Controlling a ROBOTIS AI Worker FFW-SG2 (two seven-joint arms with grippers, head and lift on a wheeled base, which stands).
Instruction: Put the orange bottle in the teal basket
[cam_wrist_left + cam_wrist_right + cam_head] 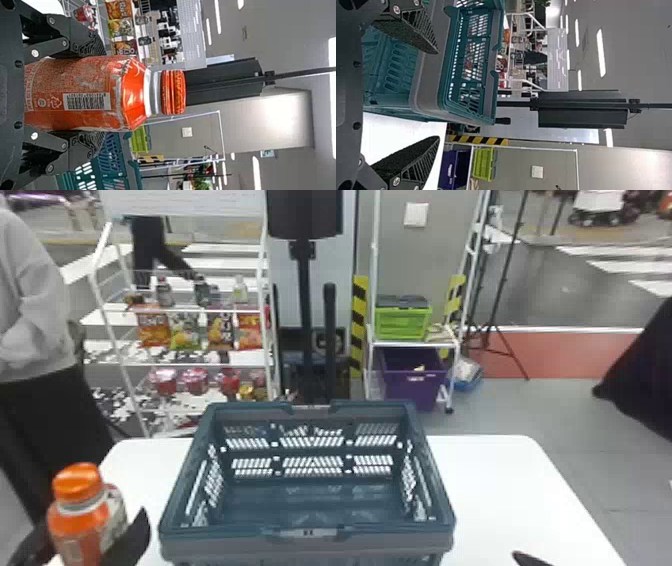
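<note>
**Left gripper [93, 521] closed on the orange bottle [80, 535], beside the teal basket [225, 531]**

At the far left of the head view, the orange bottle is held upright, its opposite sides gripped by two dark fingers. It is placed outside the teal basket, to the left of it and apart from its rim; whether the white table [500, 480] is touched by its base cannot be told.

The bottle is topped by a ribbed orange cap [173, 92], and the neck is circled by a pale ring [153, 92]. On the glossy orange label [47, 87], a black-and-white barcode [86, 101], a recycling symbol [55, 103] and a block of tiny print are carried; white lettering is borne on the shoulder. In the head view, a paler, patterned patch is turned towards the basket.

Farther back, brightly printed snack bags [153, 327] are lined up on a white rack [112, 335]. At centre, the basket is set on the table, with a small dark mark printed on its front rim. Behind it, to the right, a lime-green crate [402, 322] is kept above a purple bin [412, 392], to which a small pale label is fixed.

At the right, a dark tip of the right gripper [531, 560] is seen over the table; in the right wrist view, its fingers are spread well apart.
</note>
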